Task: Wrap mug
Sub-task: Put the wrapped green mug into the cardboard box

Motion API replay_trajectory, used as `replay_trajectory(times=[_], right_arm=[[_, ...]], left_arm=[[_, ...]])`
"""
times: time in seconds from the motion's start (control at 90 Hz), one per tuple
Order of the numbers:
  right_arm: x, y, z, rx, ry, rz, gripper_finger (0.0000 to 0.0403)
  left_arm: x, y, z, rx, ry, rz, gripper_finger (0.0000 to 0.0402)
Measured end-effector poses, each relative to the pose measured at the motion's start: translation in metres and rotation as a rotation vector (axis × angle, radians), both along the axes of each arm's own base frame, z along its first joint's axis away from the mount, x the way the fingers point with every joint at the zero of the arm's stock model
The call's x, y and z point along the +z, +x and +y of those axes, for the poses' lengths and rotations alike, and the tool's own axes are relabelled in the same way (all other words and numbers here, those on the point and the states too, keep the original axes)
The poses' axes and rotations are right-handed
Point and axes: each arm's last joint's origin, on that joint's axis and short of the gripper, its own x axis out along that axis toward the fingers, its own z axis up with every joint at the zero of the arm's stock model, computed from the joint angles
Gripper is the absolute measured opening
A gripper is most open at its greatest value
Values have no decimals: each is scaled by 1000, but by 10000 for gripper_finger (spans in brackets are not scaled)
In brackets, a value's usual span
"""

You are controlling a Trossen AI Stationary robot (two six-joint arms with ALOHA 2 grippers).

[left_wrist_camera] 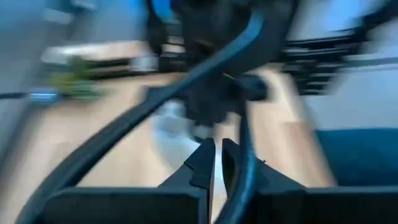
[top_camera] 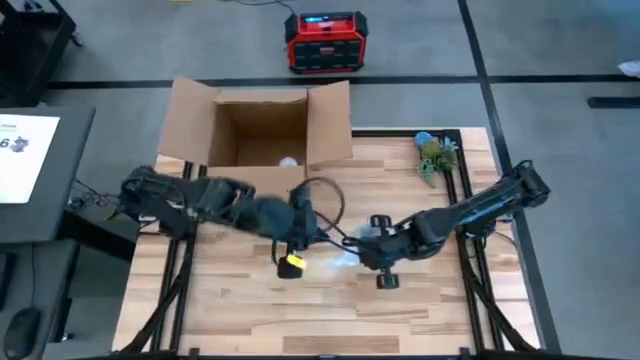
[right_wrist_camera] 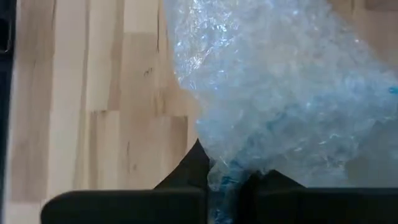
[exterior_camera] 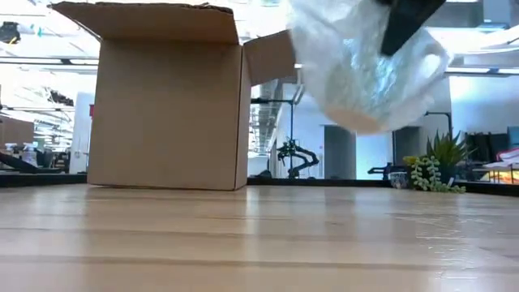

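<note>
Over on the left, the open brown cardboard box (top_camera: 262,125) stands at the far edge of the pale wooden slatted tabletop (top_camera: 230,310), flaps up. Next, the left hand (top_camera: 297,243) sits just in front of the box, near the tabletop's middle; its fingers (left_wrist_camera: 205,163) are nearly together with only a thin gap, and nothing shows between them. Move rightward: the bundle of clear bubble wrap (exterior_camera: 365,69), white mug shape showing through it, hangs well clear above the wood. The right hand (top_camera: 365,250) has it, fingers clamped on the wrap's edge (right_wrist_camera: 227,177), close beside the left hand. Far right corner, a small green plant (top_camera: 435,157) sits beside a small blue object.
</note>
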Motion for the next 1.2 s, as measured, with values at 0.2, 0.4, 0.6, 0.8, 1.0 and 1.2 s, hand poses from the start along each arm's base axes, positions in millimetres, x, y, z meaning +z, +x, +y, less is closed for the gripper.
replay_trajectory(times=[0.2, 0.4, 0.6, 0.8, 1.0, 1.2], right_arm=[[10, -8, -8, -83, -34, -31, 9], [10, -9, -6, -70, -31, -27, 9], [10, -14, 0, -59, -37, -20, 9], [10, -16, 5, -58, -15, -19, 9], [8, -22, 15, -26, -29, 2, 10], [8, -33, 28, -24, -17, 15, 10]], left_arm=[[-5, 0, -3, -142, -11, 62, 21], [-27, 0, -12, -111, 328, 183, 21], [-14, -13, 11, 108, 492, 271, 41], [12, -40, 72, 216, 409, 411, 131], [0, -44, 138, 275, 274, 529, 222], [-33, -43, 179, 282, 216, 653, 236]])
